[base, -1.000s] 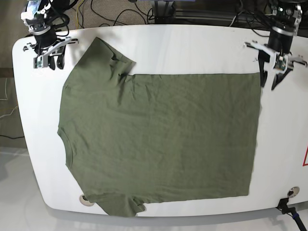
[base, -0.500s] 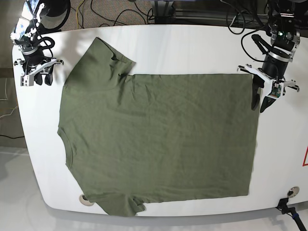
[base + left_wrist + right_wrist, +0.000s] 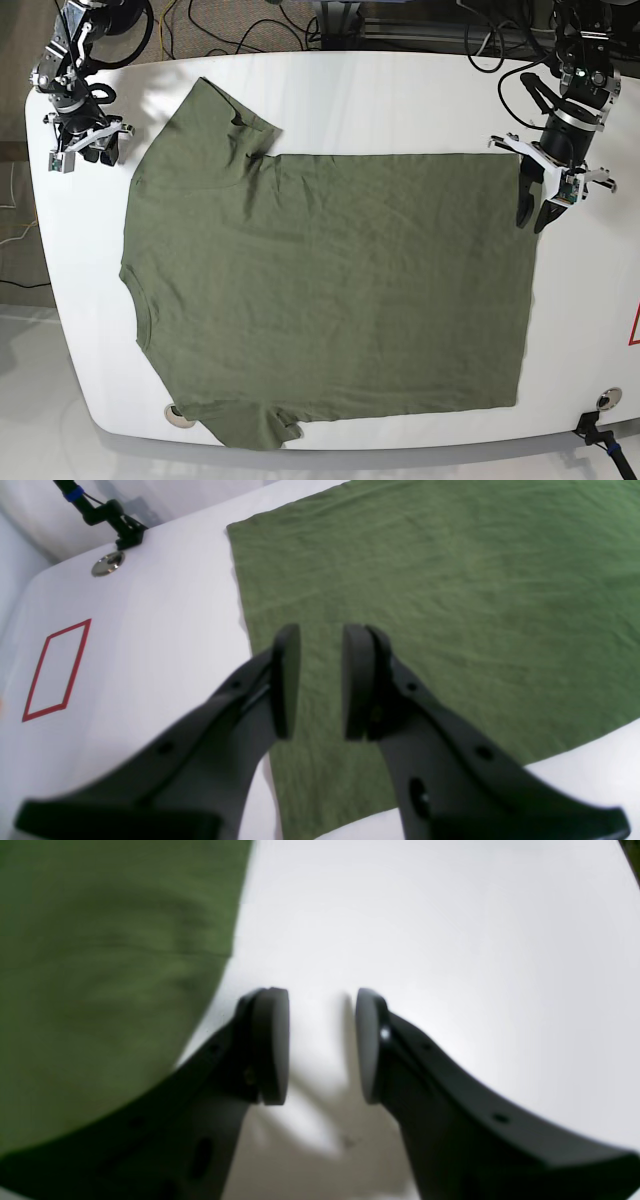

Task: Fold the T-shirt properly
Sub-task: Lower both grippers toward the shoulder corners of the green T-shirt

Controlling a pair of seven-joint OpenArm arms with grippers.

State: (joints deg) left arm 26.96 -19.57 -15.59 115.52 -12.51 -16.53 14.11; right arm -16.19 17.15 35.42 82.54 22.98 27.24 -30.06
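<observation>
The olive-green T-shirt [image 3: 330, 280] lies spread flat on the white table [image 3: 400, 100], neckline to the left and hem to the right. My left gripper [image 3: 534, 220] hangs over the hem's far corner. In the left wrist view it [image 3: 320, 680] is open, with cloth [image 3: 450, 580] showing through the gap and nothing between the pads. My right gripper [image 3: 90, 152] is at the table's far left corner, beside the upper sleeve [image 3: 215, 120] and apart from it. In the right wrist view it [image 3: 322, 1045] stands open over bare table, with blurred shirt [image 3: 100, 965] to its left.
A red outlined rectangle [image 3: 55, 670] marks the table right of the hem. A metal grommet [image 3: 106, 564] and a black clamp [image 3: 115, 522] sit at the near right corner. Another grommet [image 3: 178, 413] lies by the lower sleeve. Cables run behind the table's back edge.
My left gripper has come inward from bare table beyond the hem to the hem's far corner. My right gripper has shifted left toward the table's corner and opened wider.
</observation>
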